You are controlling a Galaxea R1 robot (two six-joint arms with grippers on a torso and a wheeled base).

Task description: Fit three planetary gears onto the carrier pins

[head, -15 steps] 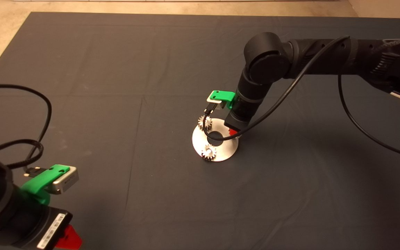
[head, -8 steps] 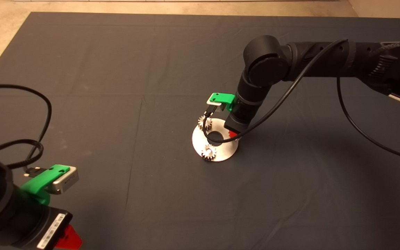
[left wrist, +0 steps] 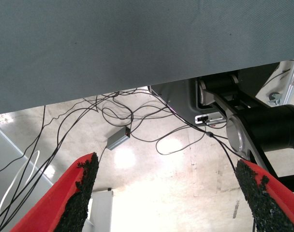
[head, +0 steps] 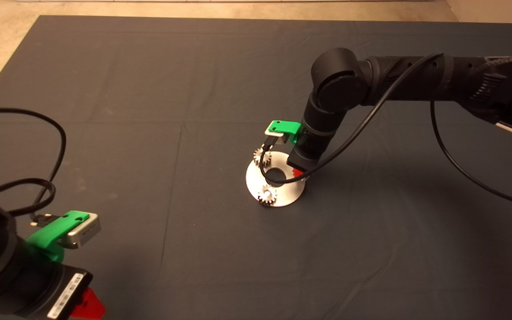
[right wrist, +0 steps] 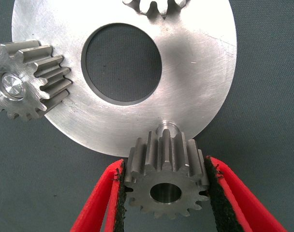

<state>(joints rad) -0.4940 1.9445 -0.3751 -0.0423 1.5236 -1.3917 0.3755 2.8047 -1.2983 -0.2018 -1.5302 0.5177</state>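
Silvery-grey gears [right wrist: 165, 181] and a shiny silver disc [right wrist: 200, 63] lie on a dark grey mat [head: 149, 89]; red fingers [right wrist: 101, 203] with black pads.

**Gears and disc on the mat**

A disc [head: 285, 195] lies at the mat's [head: 149, 89] middle. Two gears [right wrist: 23, 87] are seated on it. A third gear [right wrist: 165, 181] is held just beside a bare pin [right wrist: 166, 129] by the right claw [right wrist: 166, 193].

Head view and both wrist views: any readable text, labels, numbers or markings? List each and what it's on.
White sticker on the left arm's wrist housing, head view: carries print, too small to read.
Gears, disc, red fingers, mat: no markings visible.
Small grey box on the floor, left wrist view: no legible label.
Nothing readable in any view.
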